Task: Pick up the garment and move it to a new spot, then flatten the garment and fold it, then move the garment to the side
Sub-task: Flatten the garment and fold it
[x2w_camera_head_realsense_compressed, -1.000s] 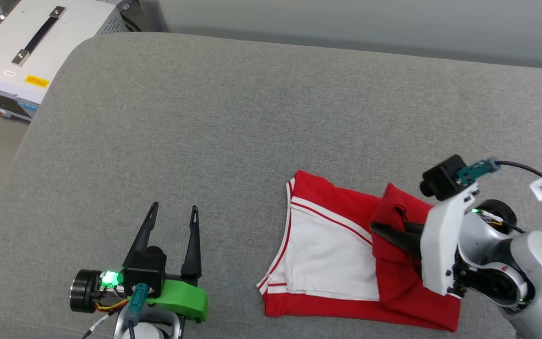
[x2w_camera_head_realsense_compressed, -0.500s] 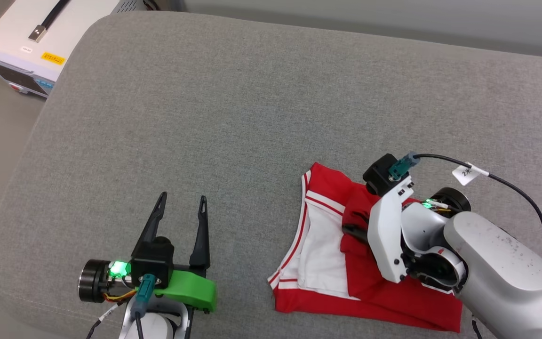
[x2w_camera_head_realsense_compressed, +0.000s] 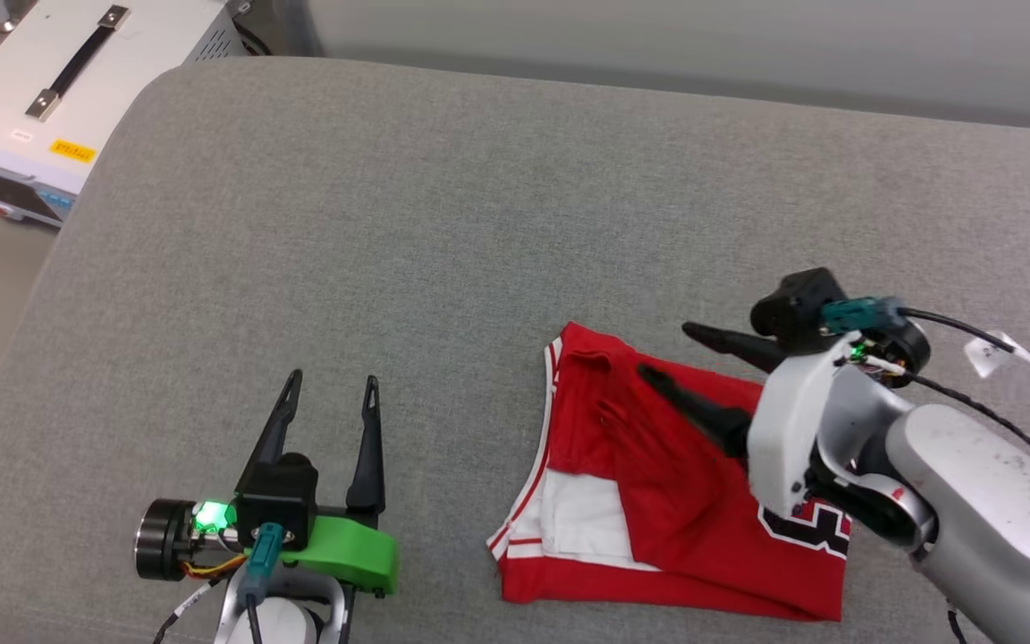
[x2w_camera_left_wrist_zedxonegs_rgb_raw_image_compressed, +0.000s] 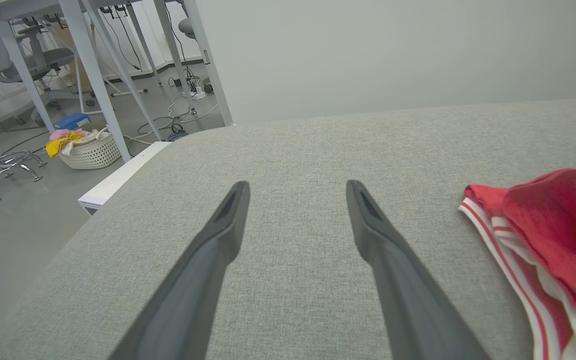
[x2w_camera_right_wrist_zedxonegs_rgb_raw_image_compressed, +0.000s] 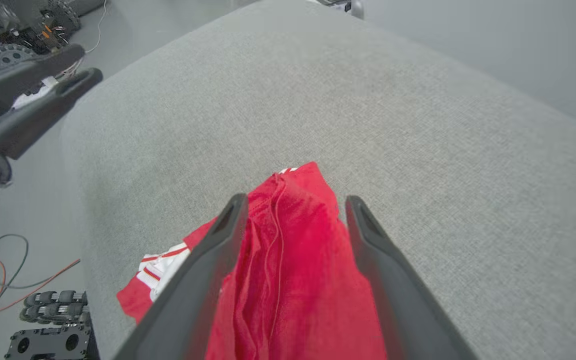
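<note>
Not risking a snag: right gripper [x2w_camera_head_realsense_compressed: 663, 351] is hovering, spread, over the garment [x2w_camera_head_realsense_compressed: 658, 474].
Loose cloth is lying below its fingers [x2w_camera_head_realsense_compressed: 694, 407]; withdrawing should leave it folded.

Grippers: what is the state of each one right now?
Left gripper: open, holding nothing.
Right gripper: open, over the garment, not gripping it.

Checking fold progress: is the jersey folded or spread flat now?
Folded. The garment lies in layers on the grey cushion, a red flap lapped over the white panel.
</note>
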